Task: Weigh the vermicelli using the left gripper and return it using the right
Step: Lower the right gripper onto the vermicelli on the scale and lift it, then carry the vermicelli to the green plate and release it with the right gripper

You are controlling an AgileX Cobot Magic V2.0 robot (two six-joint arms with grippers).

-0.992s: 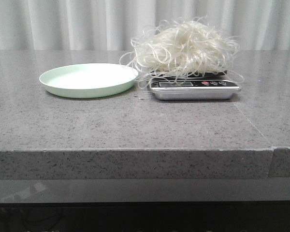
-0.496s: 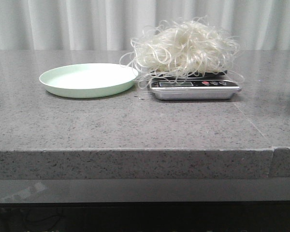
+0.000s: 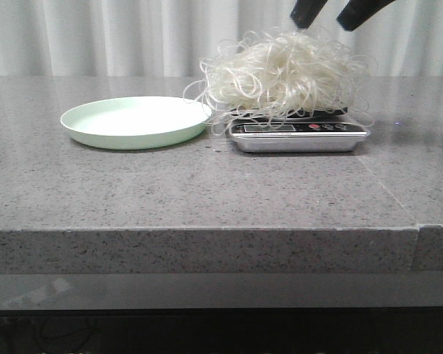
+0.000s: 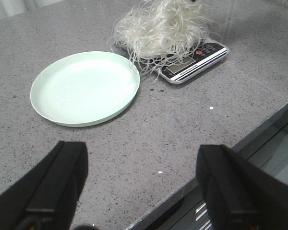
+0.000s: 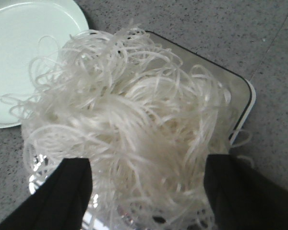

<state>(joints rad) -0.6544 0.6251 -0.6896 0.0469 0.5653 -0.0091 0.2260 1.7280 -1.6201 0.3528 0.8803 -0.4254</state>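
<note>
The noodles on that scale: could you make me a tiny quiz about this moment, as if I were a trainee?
1. True or false: the vermicelli lies on the scale.
2. What lies on the green plate? A) a spoon B) nothing C) a cup
3. Which hand hangs open just above the heap?

Key: 1 true; 2 B, bar stray strands over its rim; 3 the right hand. The left hand is open too, back near the table edge.
</note>
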